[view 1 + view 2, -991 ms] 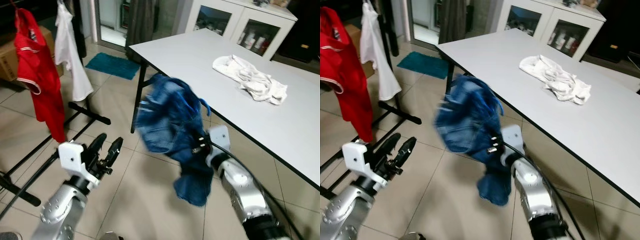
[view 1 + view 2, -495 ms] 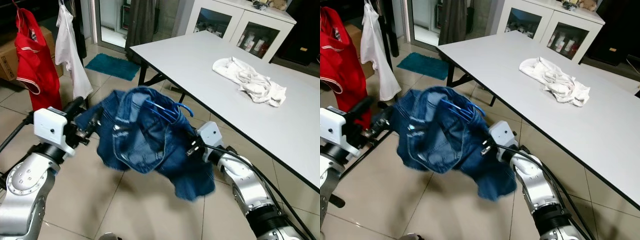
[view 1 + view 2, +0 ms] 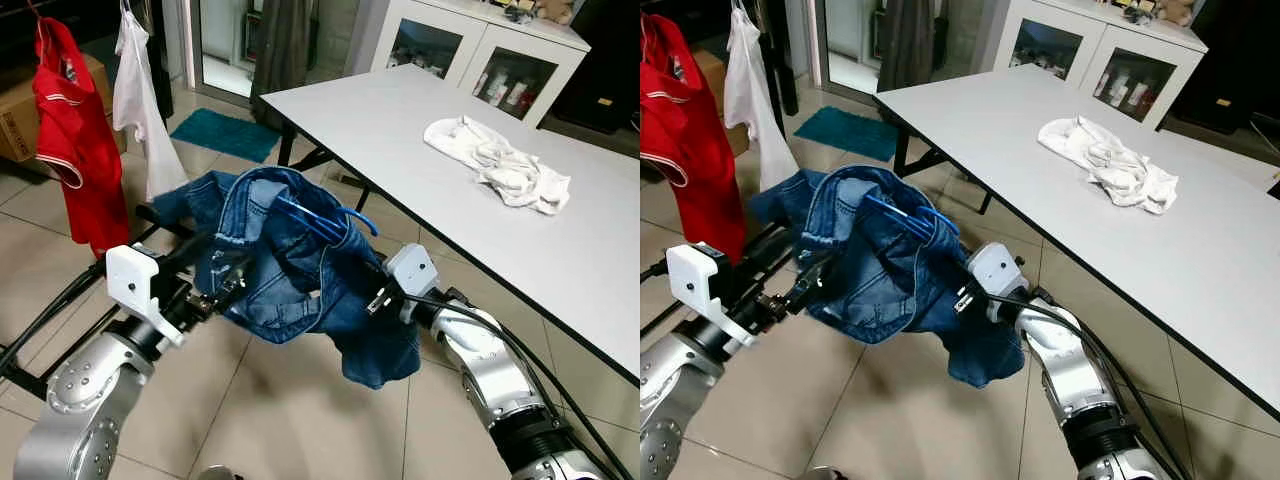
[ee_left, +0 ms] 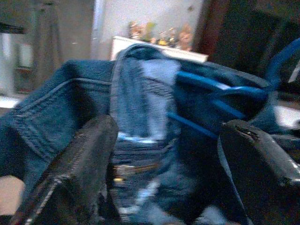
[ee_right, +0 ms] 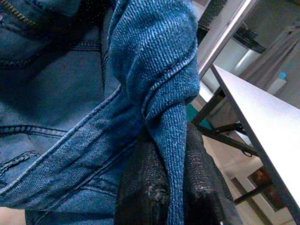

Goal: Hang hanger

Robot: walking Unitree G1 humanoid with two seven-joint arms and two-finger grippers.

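Note:
A blue denim garment hangs bunched on a blue hanger, held up over the tiled floor in front of me. My right gripper is shut on a thick fold of the denim, its fingers buried in the cloth on the garment's right side. My left gripper reaches in from the left, open, with its black fingers spread wide against the denim waistband. The hanger's hook curls up above the cloth.
A black clothes rack at the left carries a red shirt and a white garment. A long white table with a crumpled white cloth runs along the right. A teal mat lies beyond.
My left arm rose from low at the left and brought its open fingers against the denim. The garment swung left and now hangs between both grippers.

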